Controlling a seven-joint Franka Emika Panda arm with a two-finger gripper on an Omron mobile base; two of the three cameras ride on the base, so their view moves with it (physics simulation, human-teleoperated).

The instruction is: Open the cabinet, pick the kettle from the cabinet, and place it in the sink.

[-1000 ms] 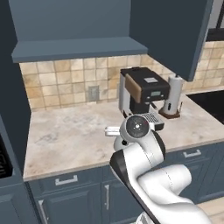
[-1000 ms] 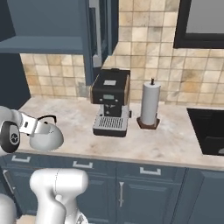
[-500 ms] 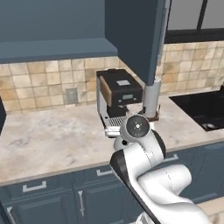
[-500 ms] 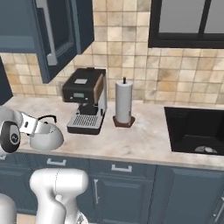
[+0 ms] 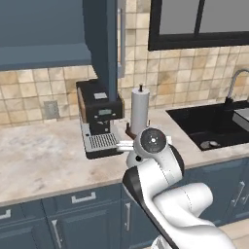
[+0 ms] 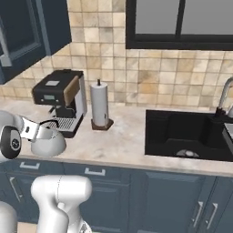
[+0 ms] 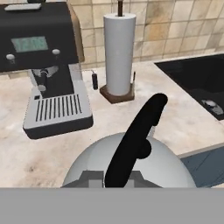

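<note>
Black coffee machine (image 5: 99, 118) on marbled beige counter (image 5: 39, 160), silver drip tray at its front. White paper towel roll (image 6: 99, 104) upright on a brown base, just right of the machine. Tan tile backsplash (image 6: 150, 77) behind. Dark-framed window (image 6: 179, 22) above. Blue drawers (image 6: 100, 173) below the counter.

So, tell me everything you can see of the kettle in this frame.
The kettle is squat and rounded, pale grey with a smooth, slightly glossy dome, and a black arched handle runs over its top. It is upright and held up at the arm's end in front of the counter edge, left of the sink, near the coffee machine. The gripper is shut on it; nothing else touches it.
</note>
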